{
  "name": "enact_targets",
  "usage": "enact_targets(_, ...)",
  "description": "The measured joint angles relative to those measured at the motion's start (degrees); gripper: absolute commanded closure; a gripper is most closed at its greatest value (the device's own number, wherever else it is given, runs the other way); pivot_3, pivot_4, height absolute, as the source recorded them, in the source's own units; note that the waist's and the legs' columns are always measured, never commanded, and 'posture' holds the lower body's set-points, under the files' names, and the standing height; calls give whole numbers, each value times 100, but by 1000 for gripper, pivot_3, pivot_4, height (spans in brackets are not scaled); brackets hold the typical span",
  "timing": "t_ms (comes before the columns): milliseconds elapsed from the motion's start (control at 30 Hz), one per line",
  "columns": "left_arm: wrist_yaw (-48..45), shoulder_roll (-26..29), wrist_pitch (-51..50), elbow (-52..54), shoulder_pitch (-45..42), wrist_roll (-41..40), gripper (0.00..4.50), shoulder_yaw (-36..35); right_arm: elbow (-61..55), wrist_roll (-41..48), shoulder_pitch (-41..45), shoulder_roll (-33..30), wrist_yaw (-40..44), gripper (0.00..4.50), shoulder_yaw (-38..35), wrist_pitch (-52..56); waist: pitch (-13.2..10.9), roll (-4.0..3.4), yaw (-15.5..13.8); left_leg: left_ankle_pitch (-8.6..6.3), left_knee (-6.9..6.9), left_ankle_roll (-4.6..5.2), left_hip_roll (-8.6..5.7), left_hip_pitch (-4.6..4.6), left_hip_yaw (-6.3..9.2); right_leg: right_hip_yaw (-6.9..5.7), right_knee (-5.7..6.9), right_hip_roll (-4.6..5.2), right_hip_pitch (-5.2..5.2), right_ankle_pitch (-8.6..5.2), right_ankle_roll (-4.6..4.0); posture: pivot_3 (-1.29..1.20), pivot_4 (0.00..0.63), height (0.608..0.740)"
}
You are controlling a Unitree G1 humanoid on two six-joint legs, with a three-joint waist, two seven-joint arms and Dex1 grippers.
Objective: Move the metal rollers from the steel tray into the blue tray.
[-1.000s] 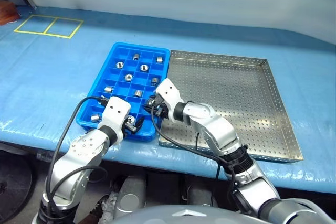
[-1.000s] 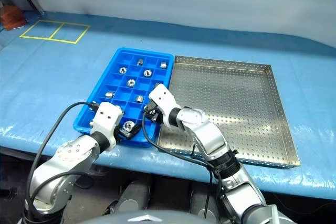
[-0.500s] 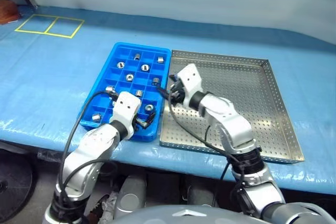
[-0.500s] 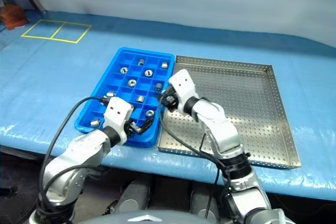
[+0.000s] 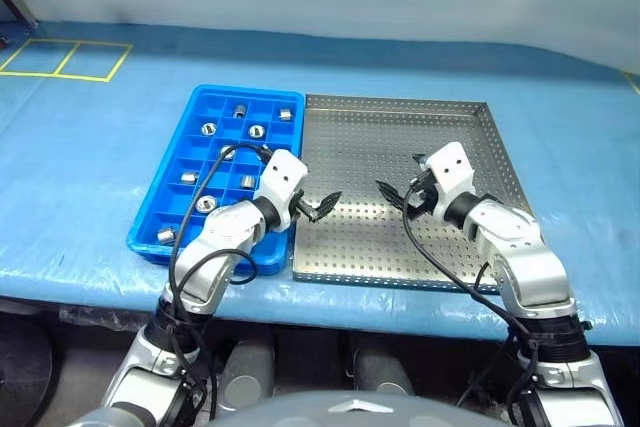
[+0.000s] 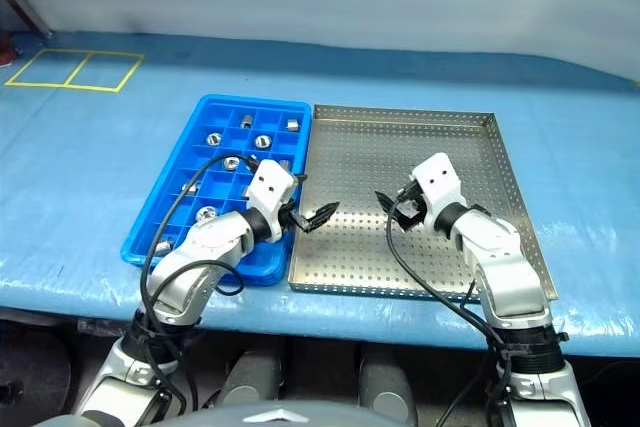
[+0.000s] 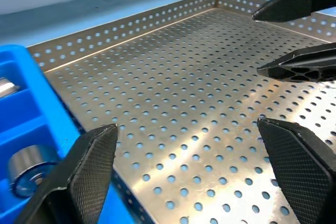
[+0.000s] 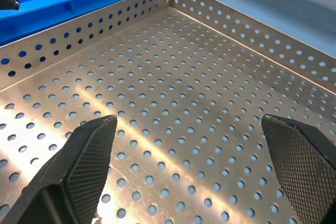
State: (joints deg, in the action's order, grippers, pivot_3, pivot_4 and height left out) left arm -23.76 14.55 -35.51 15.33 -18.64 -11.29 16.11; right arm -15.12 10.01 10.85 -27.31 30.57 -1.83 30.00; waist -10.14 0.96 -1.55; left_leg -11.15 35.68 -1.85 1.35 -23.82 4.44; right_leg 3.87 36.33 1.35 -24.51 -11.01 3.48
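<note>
The blue tray point(image 5: 172, 209) lies left of the steel tray point(image 5: 470, 117), the two side by side. Several metal rollers point(image 5: 256, 132) sit singly in the blue tray's compartments; two rollers point(image 7: 25, 165) also appear in the left wrist view. My left gripper point(image 5: 322, 207) hangs open just past the steel tray's left rim, with nothing between its fingers point(image 7: 88, 165). The right gripper point(image 5: 397, 185) faces it, open and empty, over the middle of the tray's bare perforated floor point(image 8: 178, 93). Only a small gap separates the two grippers' tips.
The trays rest on a table under a blue cover point(image 5: 90, 147), whose front edge runs just below them. Yellow tape squares point(image 5: 65, 57) mark the far left. Black cables loop from both wrists over the trays' near edges.
The right gripper swung right from the blue tray's edge to the middle of the steel tray and opened. The left gripper moved right off the blue tray's near corner. The camera view shifted too.
</note>
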Motion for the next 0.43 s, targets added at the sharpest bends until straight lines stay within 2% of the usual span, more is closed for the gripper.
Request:
enact_targets(167,-44,14,0,6,-55,-34,0,-189,-145,243,-229,-172,270,17,-114,-3,0,0,68,0,16,0,0,3,1,1,5,0,7,3,4,122,150,740)
enact_targets(433,-126,97,16,69,20,-19,0,-230,-136,235,-280,-173,236,17,-103,-21,0,0,77,0,19,0,-1,2,1,1,6,0,8,4,6,128,150,740)
